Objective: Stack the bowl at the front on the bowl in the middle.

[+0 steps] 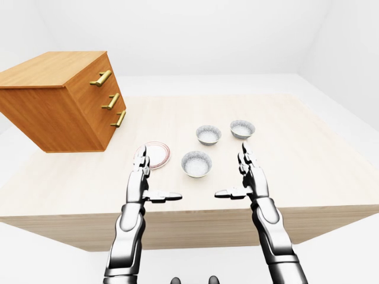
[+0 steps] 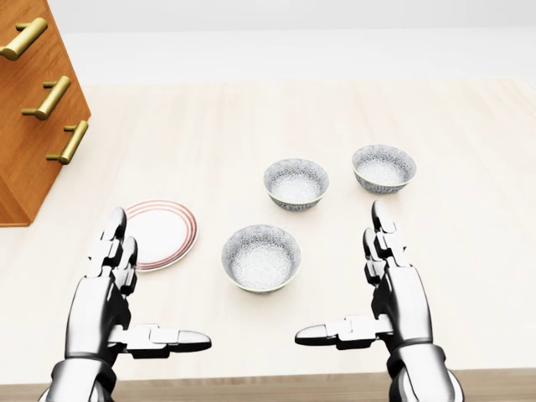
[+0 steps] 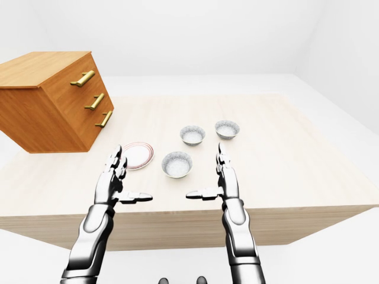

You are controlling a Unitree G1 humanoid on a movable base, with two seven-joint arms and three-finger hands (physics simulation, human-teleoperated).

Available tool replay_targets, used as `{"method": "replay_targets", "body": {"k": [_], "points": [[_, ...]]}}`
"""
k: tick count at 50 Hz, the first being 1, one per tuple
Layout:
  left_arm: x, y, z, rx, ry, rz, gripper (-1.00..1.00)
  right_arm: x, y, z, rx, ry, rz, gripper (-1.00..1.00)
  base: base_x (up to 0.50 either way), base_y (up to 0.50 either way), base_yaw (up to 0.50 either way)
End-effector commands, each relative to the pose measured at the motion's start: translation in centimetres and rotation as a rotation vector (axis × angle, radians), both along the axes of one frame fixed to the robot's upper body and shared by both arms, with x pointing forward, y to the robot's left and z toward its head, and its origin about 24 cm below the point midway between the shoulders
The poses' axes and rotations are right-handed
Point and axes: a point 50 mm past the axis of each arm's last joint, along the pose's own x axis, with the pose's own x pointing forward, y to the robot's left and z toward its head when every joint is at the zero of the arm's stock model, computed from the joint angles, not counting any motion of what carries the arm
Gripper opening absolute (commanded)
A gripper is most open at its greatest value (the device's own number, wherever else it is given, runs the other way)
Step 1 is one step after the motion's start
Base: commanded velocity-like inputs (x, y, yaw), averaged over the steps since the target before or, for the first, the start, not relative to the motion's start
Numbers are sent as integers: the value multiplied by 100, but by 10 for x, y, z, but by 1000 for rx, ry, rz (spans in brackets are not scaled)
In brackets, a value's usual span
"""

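Pale wood tabletop (image 2: pixel 209 126) is carrying everything. Orange-brown wooden drawer chest (image 1: pixel 59 106) with brass handles is sitting at the head view's left edge. Silver left hand (image 2: pixel 105 301) and silver right hand (image 2: pixel 398 297) are hovering at the bottom, fingers (image 2: pixel 115 239) stretched fully open, gripping nothing. White red-rimmed plate (image 2: pixel 163 230) is lying beside the left hand. Grey patterned front bowl (image 2: pixel 261 257) is resting between the hands; matching middle bowl (image 2: pixel 296 183) is standing apart above it, third bowl (image 2: pixel 383 167) upper right.
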Motion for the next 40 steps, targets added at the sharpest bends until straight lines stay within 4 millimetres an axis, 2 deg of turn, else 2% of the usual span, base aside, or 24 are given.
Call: {"method": "replay_targets", "body": {"k": [1, 8, 16, 26, 32, 40], "points": [[1, 4, 24, -16, -73, 13, 100, 2, -1, 12, -5, -42, 2, 100, 0, 0, 0], [-4, 10, 63, -36, -244, 27, 100, 1, -5, 35, -13, -111, -8, 100, 0, 0, 0], [-10, 13, 91, -58, -366, 37, 100, -1, -8, 60, -10, -171, -21, 100, 0, 0, 0], [-19, 15, 108, -72, -450, 39, 100, -6, -11, 83, -19, -270, -25, 100, 0, 0, 0], [-18, 14, 109, -67, -449, 44, 100, -8, -11, 87, -20, -290, -20, 100, 0, 0, 0], [-17, 14, 105, -67, -431, 43, 100, -9, -13, 91, -22, -306, -24, 100, -10, -47, 0]]}}
